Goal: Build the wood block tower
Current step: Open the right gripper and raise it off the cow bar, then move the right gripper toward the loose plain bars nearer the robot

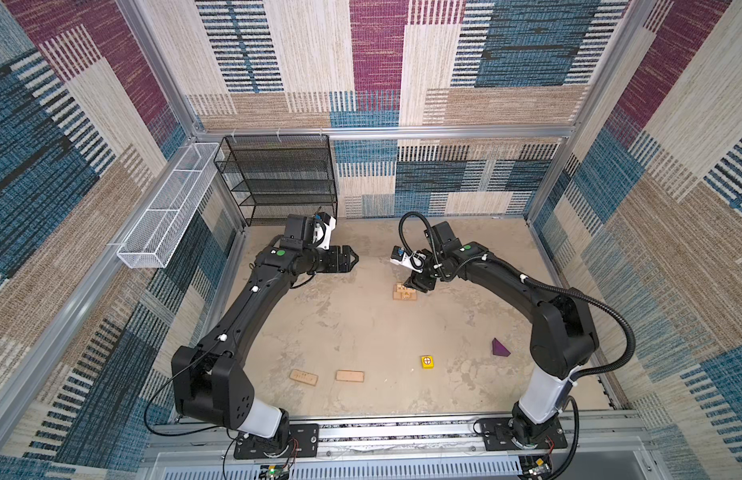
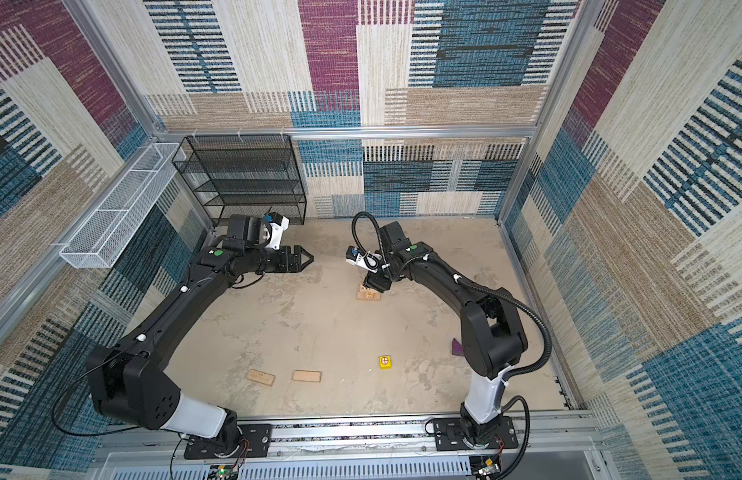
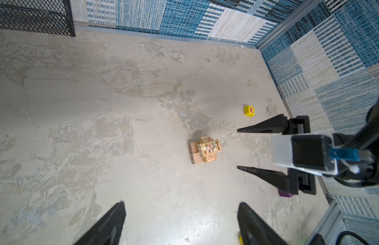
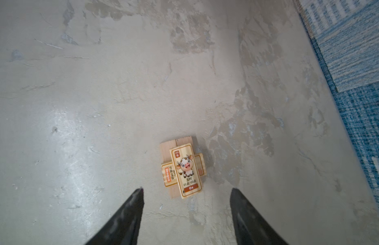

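Hovering just beside the stack (image 4: 182, 169) of crossed planks on the counter (image 1: 361, 332), the right hand (image 3: 237, 148) has its jaws spread wide and empty. The top plank's long axis points back between them. The left hand (image 1: 354, 259), also parted and holding nothing, hangs well apart on the stack's far side. A printed plank (image 1: 304, 377) and a plain plank (image 1: 350, 376) lie away from the stack toward the left arm's base. A yellow cube (image 1: 427, 362) and a purple wedge (image 1: 500, 348) lie toward the right arm's. The left arm looks nearer the planks, the right nearer the cube.
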Controlling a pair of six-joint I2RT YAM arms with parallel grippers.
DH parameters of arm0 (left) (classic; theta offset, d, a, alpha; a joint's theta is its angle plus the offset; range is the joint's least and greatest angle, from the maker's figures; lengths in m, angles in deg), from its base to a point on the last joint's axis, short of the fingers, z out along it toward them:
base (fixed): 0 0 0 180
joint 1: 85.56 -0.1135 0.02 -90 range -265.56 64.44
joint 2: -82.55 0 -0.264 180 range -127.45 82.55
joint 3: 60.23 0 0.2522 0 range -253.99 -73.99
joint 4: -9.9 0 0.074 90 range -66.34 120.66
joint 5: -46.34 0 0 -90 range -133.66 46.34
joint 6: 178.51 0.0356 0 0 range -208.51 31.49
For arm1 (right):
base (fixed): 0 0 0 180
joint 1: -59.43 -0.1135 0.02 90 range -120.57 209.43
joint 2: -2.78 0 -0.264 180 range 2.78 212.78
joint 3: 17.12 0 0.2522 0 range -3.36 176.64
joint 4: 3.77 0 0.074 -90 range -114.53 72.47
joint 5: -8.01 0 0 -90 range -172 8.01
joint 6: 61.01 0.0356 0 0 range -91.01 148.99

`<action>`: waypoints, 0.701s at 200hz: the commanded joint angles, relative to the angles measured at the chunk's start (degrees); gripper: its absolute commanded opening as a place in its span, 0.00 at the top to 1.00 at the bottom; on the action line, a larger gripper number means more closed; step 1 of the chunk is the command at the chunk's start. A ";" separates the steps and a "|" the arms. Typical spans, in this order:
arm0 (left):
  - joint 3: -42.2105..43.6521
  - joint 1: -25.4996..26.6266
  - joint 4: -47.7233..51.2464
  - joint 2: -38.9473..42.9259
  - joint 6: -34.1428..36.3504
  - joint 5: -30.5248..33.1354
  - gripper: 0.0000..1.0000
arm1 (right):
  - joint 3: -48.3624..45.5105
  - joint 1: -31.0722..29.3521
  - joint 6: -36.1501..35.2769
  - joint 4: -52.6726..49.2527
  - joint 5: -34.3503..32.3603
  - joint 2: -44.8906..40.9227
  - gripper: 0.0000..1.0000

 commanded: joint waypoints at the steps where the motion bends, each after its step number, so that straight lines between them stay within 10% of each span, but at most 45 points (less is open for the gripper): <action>1: 0.17 -0.04 -0.71 0.35 -0.23 -0.12 0.13 | -2.20 -2.34 2.88 4.09 -1.64 -1.71 0.33; 140: 0.89 0.00 -0.71 1.47 1.44 3.92 0.14 | -23.02 -8.36 25.54 22.03 -4.62 -21.99 0.31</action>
